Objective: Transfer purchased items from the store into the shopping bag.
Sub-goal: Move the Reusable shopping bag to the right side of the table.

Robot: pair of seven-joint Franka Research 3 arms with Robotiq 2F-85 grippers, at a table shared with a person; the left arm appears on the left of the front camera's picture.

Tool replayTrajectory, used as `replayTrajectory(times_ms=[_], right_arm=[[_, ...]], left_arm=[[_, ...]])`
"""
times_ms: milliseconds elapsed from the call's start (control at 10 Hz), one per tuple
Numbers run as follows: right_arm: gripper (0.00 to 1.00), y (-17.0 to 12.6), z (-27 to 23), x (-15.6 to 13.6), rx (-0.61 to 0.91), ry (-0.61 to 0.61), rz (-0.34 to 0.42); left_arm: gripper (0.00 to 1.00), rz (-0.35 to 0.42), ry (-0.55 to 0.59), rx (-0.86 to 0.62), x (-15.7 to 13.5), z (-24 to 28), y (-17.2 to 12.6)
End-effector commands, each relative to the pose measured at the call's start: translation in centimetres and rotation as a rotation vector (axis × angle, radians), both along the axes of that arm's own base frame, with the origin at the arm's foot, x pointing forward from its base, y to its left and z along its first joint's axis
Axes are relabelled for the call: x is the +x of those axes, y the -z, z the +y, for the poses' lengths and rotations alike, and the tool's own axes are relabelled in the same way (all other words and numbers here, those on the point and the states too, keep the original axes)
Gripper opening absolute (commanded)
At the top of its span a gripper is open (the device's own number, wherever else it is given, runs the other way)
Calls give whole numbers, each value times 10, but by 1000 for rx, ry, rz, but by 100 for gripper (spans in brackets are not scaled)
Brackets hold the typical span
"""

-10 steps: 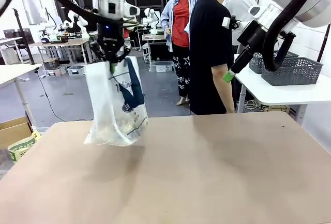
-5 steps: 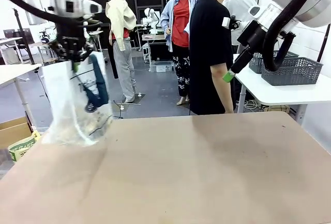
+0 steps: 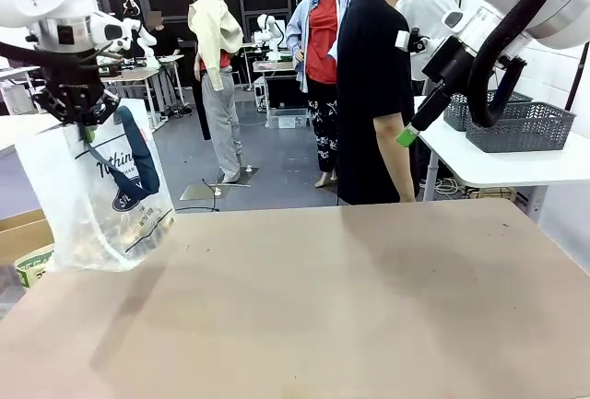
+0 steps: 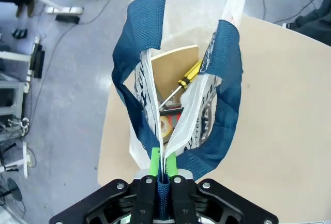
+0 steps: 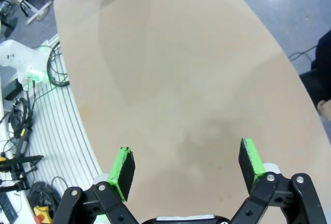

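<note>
Navy lettering runs across the translucent whitish shopping bag [image 3: 101, 187]: a script word that starts "Nothin" can be made out, with an oval logo below it whose small print is too fine to read. The left hand [image 3: 85, 125] is pressed together on the bag's navy strap handles [image 4: 227, 79], pinching them between its green pads [image 4: 154, 161], and the bag hangs from it above the left edge of the tan desk [image 3: 350, 307], its bottom just at the desk's edge. Looking down into the bag's mouth in the left wrist view, a flat tan cardboard pack [image 4: 173, 71] stands against the far wall of the bag, a yellow-handled stick [image 4: 190, 74] leans across it, and a small round yellow-rimmed item [image 4: 164, 127] lies lower, next to something dark red that is too hidden to tell. The right hand [image 5: 186, 167] is spread wide and holds nothing, raised well above the right side of the desk. A person in a black T-shirt [image 3: 373, 86] stands at the far side of the desk, right of the bag. Beyond the desk's right edge, a white side table [image 3: 498, 164] carries a dark grey lattice basket [image 3: 521, 127]. Left of the desk, below the bag, a brown cardboard box [image 3: 23, 233] sits on the floor.
</note>
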State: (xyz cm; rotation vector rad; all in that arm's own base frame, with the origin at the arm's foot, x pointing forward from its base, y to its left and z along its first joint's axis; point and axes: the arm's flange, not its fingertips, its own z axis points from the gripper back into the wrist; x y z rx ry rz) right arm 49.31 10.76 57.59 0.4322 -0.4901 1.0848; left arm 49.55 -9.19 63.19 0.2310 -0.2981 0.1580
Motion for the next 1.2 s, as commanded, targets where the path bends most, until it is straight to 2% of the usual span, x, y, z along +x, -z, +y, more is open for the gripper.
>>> replayTrajectory(times_ms=[0,100,400,500,700,1100], right_arm=[[100,0,1,0,6,15,-1],[100,0,1,0,6,15,-1],[100,0,1,0,6,15,-1],[100,0,1,0,6,15,-1],[100,0,1,0,6,15,-1],[100,0,1,0,6,15,-1]], left_arm=[[0,-38,67,-8,-1,-3,9],[0,0,0,0,0,0,0],[0,0,0,0,0,0,0],[0,18,18,3,2,-1,15],[0,-3,-29,-31,24,17,28],[0,-50,-45,-2,31,56,37]])
